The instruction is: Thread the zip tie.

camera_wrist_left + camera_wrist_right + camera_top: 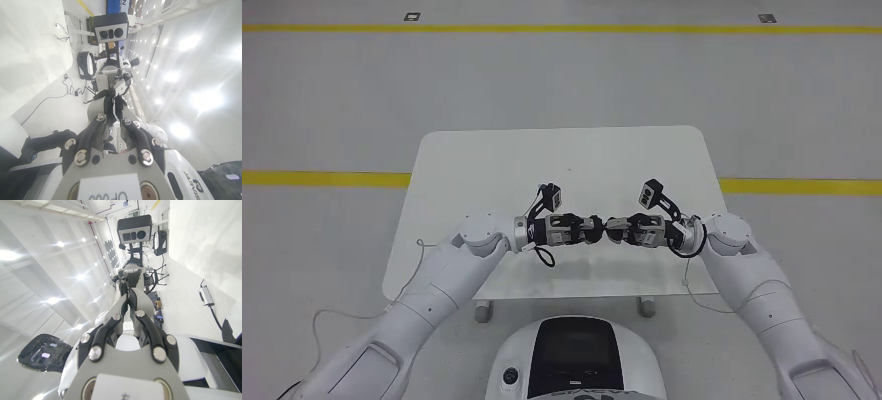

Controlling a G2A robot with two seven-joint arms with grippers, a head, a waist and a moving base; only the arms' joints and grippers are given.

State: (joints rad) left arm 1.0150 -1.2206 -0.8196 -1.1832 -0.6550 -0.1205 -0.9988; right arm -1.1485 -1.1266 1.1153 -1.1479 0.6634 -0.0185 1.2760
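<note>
Your grey, black-padded left gripper (112, 92) and matching right gripper (130, 291) sat tip to tip above the near edge of the white rounded table (542, 160). Both were pinched closed, and I couldn't tell where the zip tie was.

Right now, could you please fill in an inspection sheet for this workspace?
Surface: white table with rounded corners.
Job's things: zip tie, seemingly the black strip between the two grippers; whether it is threaded cannot be judged.
Clutter: nothing seen.
Grippers: left gripper and right gripper meet tip to tip above the table's near half; the right looks shut.
Cables: black cable looping under the left wrist.
Surroundings: grey floor with yellow lines.
</note>
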